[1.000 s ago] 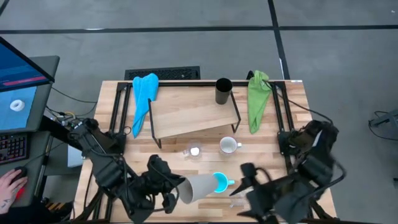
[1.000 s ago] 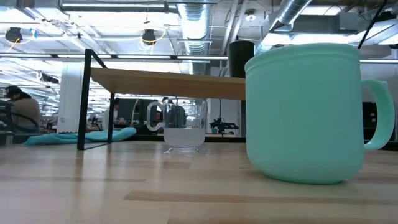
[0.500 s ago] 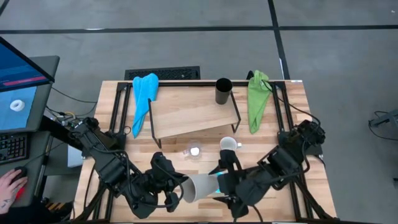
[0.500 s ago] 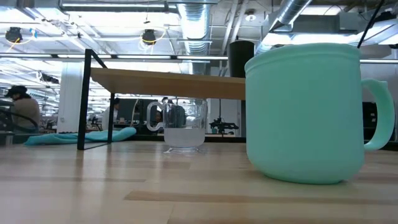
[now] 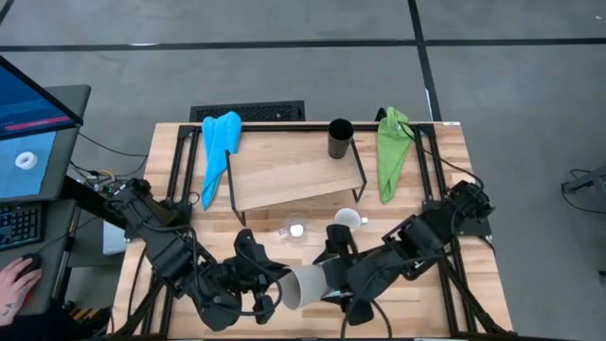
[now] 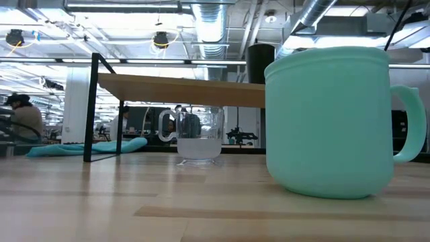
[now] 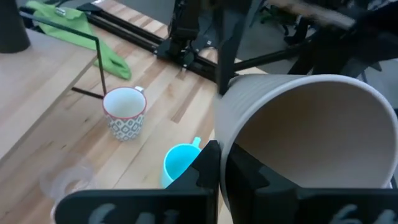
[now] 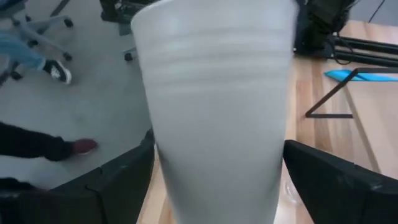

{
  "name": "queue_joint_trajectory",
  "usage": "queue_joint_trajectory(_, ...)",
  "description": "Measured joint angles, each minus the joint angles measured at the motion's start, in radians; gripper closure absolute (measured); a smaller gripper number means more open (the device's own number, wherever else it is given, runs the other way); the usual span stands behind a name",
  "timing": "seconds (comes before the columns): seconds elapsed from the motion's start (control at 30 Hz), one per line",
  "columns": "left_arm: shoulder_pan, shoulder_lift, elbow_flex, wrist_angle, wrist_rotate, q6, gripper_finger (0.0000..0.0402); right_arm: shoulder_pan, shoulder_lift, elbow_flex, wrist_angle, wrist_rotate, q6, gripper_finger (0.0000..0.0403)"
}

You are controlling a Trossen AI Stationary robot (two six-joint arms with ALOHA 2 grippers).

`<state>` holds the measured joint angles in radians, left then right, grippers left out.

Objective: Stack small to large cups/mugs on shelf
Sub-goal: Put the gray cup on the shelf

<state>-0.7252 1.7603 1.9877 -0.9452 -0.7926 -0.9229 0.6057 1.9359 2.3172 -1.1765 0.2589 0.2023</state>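
I see the bench (image 5: pixel 445 180), a light wooden top, with the shelf (image 5: pixel 284 175) standing toward its far edge, a pale board on a thin black wire frame. A blue cloth (image 5: pixel 220 152) hangs by the shelf's left end and a green cloth (image 5: pixel 393 152) by its right end.

My left arm reaches in from the bench's left edge, and the left gripper (image 5: pixel 270 284) sits near the front edge, its jaws pinching the rim of the beige-grey mug (image 5: pixel 308 286), which lies tipped on its side, mouth toward the left arm. In the left wrist view I see one dark finger inside that mug (image 7: pixel 298 137) against the wall.

My right arm comes in from the right edge, and the right gripper (image 5: pixel 336 275) is at the mug's base end. In the right wrist view its jaws are spread wide on either side of the mug (image 8: pixel 217 112), not touching it as far as I can tell.

The turquoise mug (image 6: pixel 329 121) stands upright on the bench near the front edge, just beside the held mug. The black cup (image 5: pixel 340 138) stands on the shelf's far right corner. The white mug (image 5: pixel 347 220), patterned on its side, stands on the bench just in front of the shelf's right end. A clear glass (image 5: pixel 295 230) stands to its left, in front of the shelf.
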Motion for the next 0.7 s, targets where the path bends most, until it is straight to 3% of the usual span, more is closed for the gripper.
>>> queue_joint_trajectory(0.7,0.025,0.000,0.000,0.086,-0.023,0.118,0.0401,-0.027,0.032,-0.002,0.044,-0.073,0.019,0.0028)
